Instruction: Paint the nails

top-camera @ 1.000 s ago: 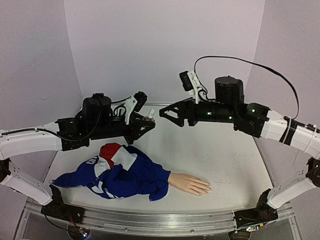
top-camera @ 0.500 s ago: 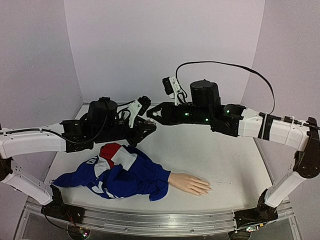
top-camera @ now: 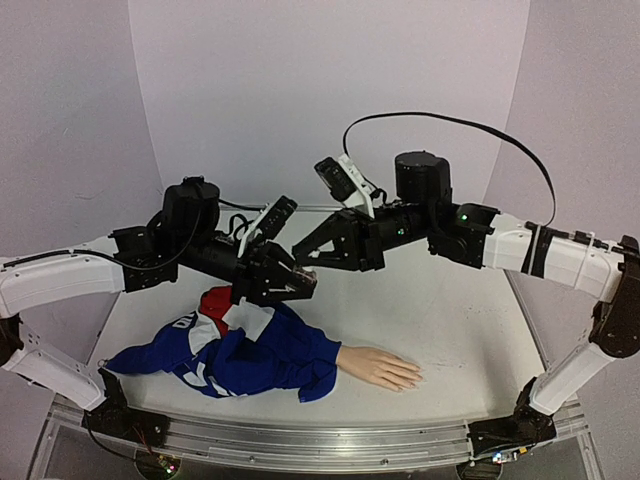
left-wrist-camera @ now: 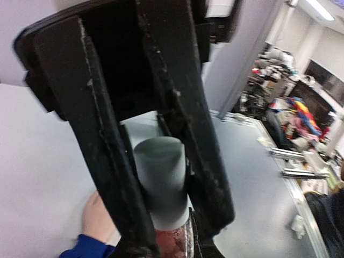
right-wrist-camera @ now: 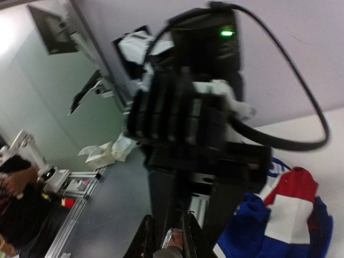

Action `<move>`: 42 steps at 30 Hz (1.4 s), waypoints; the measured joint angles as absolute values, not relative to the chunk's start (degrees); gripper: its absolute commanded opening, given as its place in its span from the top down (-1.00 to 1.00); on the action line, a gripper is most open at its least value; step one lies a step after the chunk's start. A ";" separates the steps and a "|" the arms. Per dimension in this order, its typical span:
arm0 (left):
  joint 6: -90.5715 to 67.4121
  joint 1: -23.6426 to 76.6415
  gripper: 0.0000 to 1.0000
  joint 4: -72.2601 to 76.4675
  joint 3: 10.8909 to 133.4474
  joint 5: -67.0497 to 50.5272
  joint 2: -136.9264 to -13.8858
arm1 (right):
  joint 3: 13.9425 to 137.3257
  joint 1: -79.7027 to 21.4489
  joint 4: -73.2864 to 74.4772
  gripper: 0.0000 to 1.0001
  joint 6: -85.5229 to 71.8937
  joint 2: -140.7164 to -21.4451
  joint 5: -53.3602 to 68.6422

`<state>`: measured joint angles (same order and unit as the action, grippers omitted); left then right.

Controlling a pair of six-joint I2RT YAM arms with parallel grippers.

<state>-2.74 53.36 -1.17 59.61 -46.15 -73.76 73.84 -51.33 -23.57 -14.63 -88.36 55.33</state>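
Grey-capped polish bottle [left-wrist-camera: 173, 244] hangs mid-frame: the left end effector [top-camera: 303, 284] clamps it steady while the right end effector [top-camera: 301, 267] pinches shut on the cap [left-wrist-camera: 160, 177], seemingly to unscrew it.

A crumpled blue garment [top-camera: 270, 355] — red and white patches — lies on the white table [top-camera: 450, 310].

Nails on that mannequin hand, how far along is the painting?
Done: no polish visible on the hand, though its nails are tiny here. In hand: left gripper holds the bottle, cap on; right gripper is shut on it too, probably to uncap. Left: uncapping and brushing every nail.
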 measured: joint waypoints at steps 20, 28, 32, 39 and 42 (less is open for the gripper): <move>1.30 54.63 1.00 -0.01 57.98 -14.61 -73.34 | 69.54 -52.62 -14.59 -0.69 -15.20 -79.90 25.54; 3.03 56.01 1.00 0.08 57.95 -7.86 -73.34 | 73.67 -53.21 -12.45 -0.30 -25.65 -83.11 15.57; 3.03 56.38 1.00 0.08 57.95 -6.85 -73.34 | 76.16 -54.41 -12.64 -0.02 -27.46 -85.65 15.31; 2.90 56.69 1.00 -0.05 57.95 -6.39 -73.34 | 78.59 -55.05 -13.67 0.80 -29.67 -89.89 15.73; 2.35 56.49 1.00 -1.04 57.95 -7.38 -73.36 | 78.72 -55.05 -13.98 1.00 -28.23 -90.43 16.71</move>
